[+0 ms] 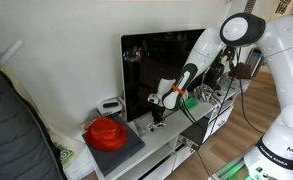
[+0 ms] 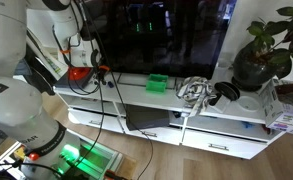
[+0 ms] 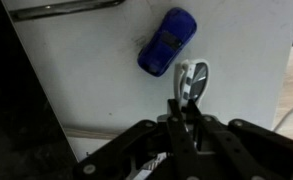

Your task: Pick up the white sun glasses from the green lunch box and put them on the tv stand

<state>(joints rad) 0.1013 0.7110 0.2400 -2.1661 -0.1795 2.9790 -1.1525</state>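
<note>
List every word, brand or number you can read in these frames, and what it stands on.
Robot base: "ML." in dark letters, and "FRANKA EMIKA" in white on a black band.
TV: no legible mark in either exterior view.
Blue toy car: no readable marking.
Small print also shows on the robot's forearm and on the box at the end of the tv stand.

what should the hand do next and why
Probably ease the hand straight down, ready to let go. The white glasses look pinched at its tips over the bare white top of the tv stand, beside the blue toy car and away from the green box. How high they hang is hard to tell.
</note>
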